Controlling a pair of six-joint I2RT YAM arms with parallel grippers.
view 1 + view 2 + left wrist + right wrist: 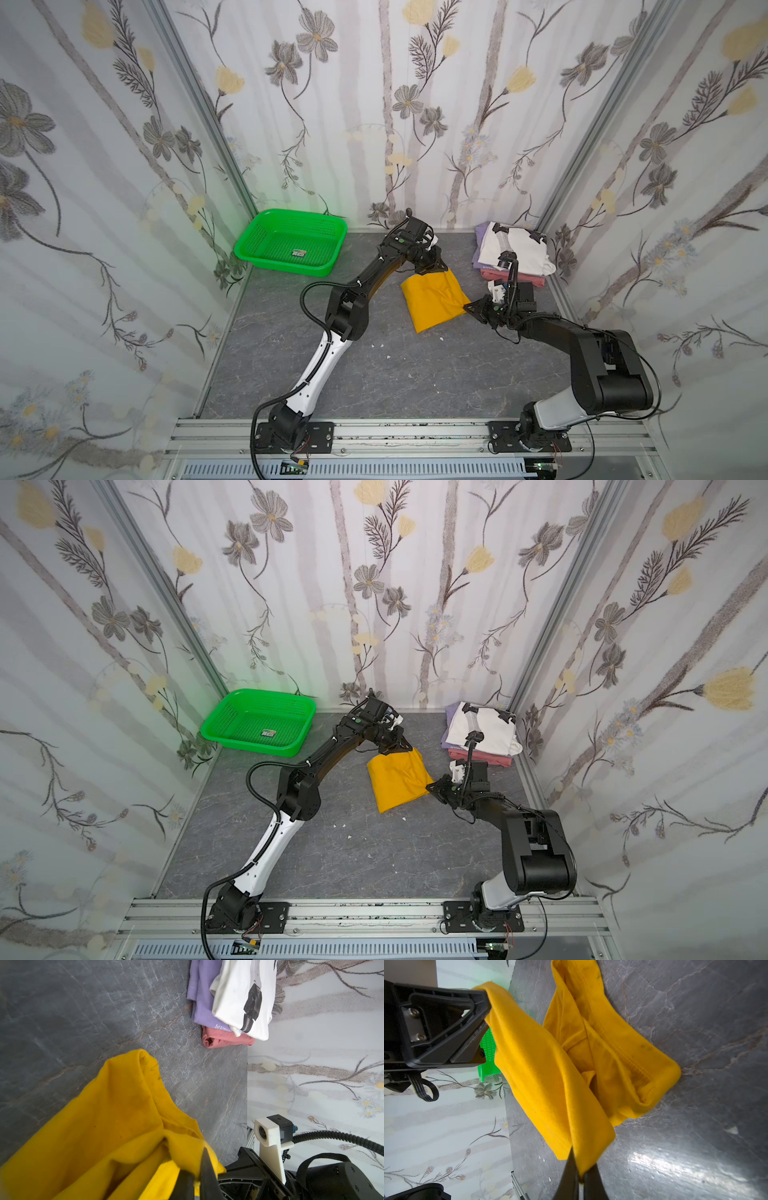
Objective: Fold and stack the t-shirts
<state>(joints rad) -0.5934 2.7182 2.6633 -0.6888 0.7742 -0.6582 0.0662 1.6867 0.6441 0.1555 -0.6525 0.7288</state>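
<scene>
The left gripper (444, 269) and right gripper (466, 308) each pinch a corner of the folded mustard-yellow t-shirt (432, 303), jaws closed, likely to carry it onto the far-right stack (513, 251).

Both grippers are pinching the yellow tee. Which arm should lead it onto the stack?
Right, probably: the stack of folded t-shirts lies on its side, just beyond the right gripper, while the left gripper is stretched past the middle. Both grippers are shut on the yellow t-shirt.
</scene>
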